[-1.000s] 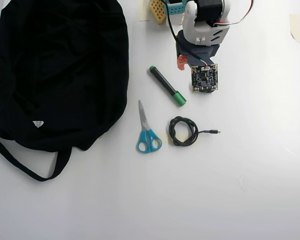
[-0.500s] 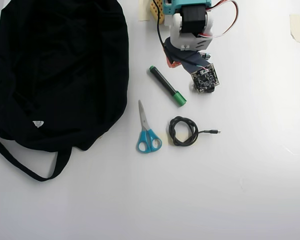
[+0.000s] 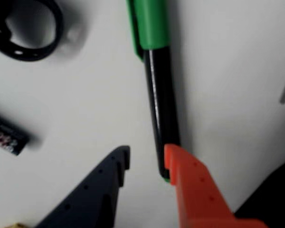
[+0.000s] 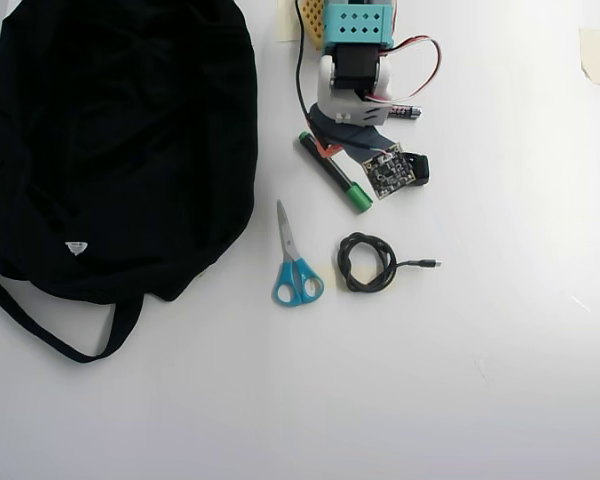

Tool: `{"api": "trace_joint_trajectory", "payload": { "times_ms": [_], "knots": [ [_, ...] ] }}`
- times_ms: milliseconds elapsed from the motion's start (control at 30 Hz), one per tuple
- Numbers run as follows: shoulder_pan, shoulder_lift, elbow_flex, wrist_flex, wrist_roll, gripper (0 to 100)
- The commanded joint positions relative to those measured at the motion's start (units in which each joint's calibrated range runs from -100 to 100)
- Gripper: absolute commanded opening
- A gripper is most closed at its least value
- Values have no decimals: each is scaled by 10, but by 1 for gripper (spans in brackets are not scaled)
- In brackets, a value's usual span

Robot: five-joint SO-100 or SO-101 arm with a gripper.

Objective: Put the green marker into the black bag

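Green marker (image 3: 162, 95) between our parted gripper (image 3: 145, 159) fingers, not yet gripped; we judge grasp step, next close jaws, carry to black bag (image 4: 120, 150).

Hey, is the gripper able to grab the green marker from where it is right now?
Probably yes. The open gripper already sits at the green marker's tail end on bare table, orange finger beside the barrel, nothing between.

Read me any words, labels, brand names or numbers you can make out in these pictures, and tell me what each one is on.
No text is legible anywhere.
Battery: red and white markings in the wrist view, too blurred to read.
Black bag: small white triangular label in the overhead view, too small to read.
Green marker: no print visible.
Scissors: no print visible.
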Motion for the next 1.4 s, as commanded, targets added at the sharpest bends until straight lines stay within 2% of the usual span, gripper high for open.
{"api": "trace_joint_trajectory", "payload": {
  "times_ms": [0,600,833,1100,1367],
  "knots": [
    [-1,-18,10,-23,6,10],
    [59,-19,16,-21,72,10],
    [64,-19,37,-25,79,11],
    [61,-18,39,-26,79,23],
    [49,-18,38,-26,77,26]
  ]
}}
